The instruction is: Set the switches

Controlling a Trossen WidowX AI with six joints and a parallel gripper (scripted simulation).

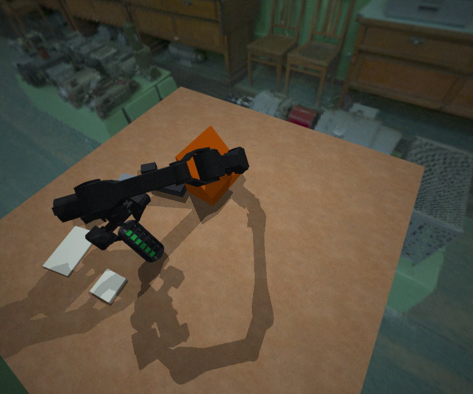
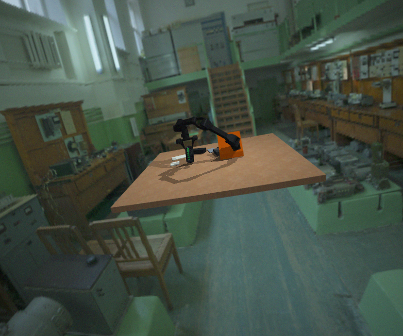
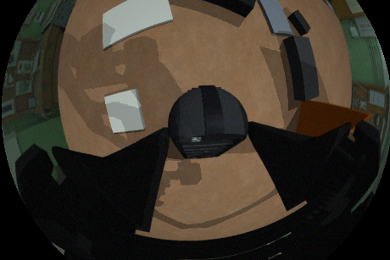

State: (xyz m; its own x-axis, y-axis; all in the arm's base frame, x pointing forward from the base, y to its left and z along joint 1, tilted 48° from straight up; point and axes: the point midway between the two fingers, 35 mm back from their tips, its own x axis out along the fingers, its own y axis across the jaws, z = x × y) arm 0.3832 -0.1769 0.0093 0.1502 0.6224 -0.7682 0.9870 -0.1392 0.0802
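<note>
One claw [image 3: 208,144] gripping controller unit [image 1: 140,241] | unit hangs upright betw. fingers, end-on at wrist-view center | white plates at 9–10 o'clock

The controller unit [image 1: 141,242] hangs end-down above the desk [image 1: 304,237], held between the fingers of the hand [image 1: 115,230]. In the top view a large flat plate [image 1: 66,250] lies on the desk left of it, and a smaller plate [image 1: 108,286] in front of that. Behind, a block [image 1: 211,191] stands by the arm's base, with a flat slab [image 1: 173,190] just left of it.
</note>
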